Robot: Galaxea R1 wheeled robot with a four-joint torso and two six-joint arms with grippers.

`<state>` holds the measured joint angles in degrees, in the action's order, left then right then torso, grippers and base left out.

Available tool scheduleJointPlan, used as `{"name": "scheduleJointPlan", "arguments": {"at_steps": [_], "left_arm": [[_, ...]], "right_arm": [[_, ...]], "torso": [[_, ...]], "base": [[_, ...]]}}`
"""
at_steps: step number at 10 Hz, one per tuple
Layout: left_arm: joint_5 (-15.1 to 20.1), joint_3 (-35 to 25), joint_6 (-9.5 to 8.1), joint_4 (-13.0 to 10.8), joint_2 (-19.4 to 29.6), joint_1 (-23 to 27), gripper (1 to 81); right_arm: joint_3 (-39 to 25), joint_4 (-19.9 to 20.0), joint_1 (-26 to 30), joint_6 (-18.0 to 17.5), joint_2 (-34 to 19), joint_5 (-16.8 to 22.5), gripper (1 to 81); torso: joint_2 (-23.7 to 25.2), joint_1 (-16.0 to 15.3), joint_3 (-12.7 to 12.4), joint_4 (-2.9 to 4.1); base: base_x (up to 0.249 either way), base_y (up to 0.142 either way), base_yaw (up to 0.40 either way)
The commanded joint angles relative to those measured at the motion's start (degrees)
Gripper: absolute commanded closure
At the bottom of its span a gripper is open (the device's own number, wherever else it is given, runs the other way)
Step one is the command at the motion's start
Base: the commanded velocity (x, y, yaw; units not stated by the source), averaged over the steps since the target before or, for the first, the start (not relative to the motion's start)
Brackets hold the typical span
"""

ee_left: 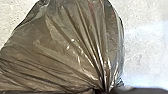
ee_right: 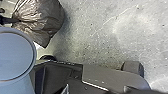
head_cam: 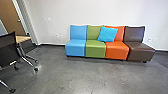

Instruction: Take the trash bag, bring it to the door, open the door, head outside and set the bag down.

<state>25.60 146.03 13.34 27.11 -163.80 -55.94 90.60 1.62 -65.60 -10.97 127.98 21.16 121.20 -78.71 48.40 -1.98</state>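
The trash bag [ee_left: 75, 47], brownish, thin and shiny, fans out in folds from a tightly gathered neck in the left wrist view. My left gripper [ee_left: 106, 90] is shut on that neck. From the right wrist camera, the same bag [ee_right: 41, 18] hangs full and rounded over the grey floor, with the left gripper [ee_right: 11, 20] at its gathered end. A brown wooden door [head_cam: 10, 15] with a handle stands at the far left of the head view.
Blue, green, orange and brown seats [head_cam: 95, 48] line the pale wall, with a bright blue cushion [head_cam: 107, 34] on them. At the left are a black chair [head_cam: 7, 50] and a light-topped table [head_cam: 23, 39] with wheeled legs. Grey floor [head_cam: 82, 75] lies ahead.
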Motion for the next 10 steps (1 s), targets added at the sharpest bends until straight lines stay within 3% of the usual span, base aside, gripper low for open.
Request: {"name": "scheduleJointPlan", "arguments": {"at_steps": [1, 2, 3, 4, 6, 10], "left_arm": [[3.5, -0.4, 1.52, 0.1, 0.3, 2.8, 81.1], [3.3, -0.4, 2.03, 0.0, 0.2, 1.4, 81.1], [3.2, -0.3, 2.57, 0.1, 0.1, 0.4, 81.1], [2.5, -0.2, 2.57, 0.1, 0.2, -0.4, 81.1], [1.1, 0.7, 2.66, 0.0, 0.1, -1.8, 81.1], [-0.6, 1.5, 4.07, 0.0, -1.4, -5.1, 81.1]], "right_arm": [[3.2, 0.6, 1.9, 1.4, 1.6, 2.2, 1.0], [4.6, 0.5, 1.5, 1.5, 2.9, 2.2, 1.0], [5.5, 0.5, 1.3, 1.8, 3.9, 2.2, 1.0], [6.5, 0.5, 0.9, 1.8, 5.0, 2.2, 1.0], [8.5, 0.5, 0.0, 2.5, 6.7, 2.2, 1.0], [12.4, 0.4, -2.4, 2.7, 9.1, 0.8, 1.0]], "torso": [[-5.4, 3.5, -5.4, 1.27], [-7.6, 4.9, -7.6, 1.66], [-9.5, 6.2, -3.9, 0.68], [-11.1, 7.3, -5.6, 0.92], [-14.2, 9.2, -6.6, 0.99], [-22.3, 14.5, -6.8, 1.01]], "base": [[0.000, 0.000, 0.000], [0.000, 0.000, 0.000], [0.000, 0.000, 0.000], [0.000, 0.000, 0.000], [0.000, 0.000, 0.000], [0.000, 0.000, 0.000]]}}
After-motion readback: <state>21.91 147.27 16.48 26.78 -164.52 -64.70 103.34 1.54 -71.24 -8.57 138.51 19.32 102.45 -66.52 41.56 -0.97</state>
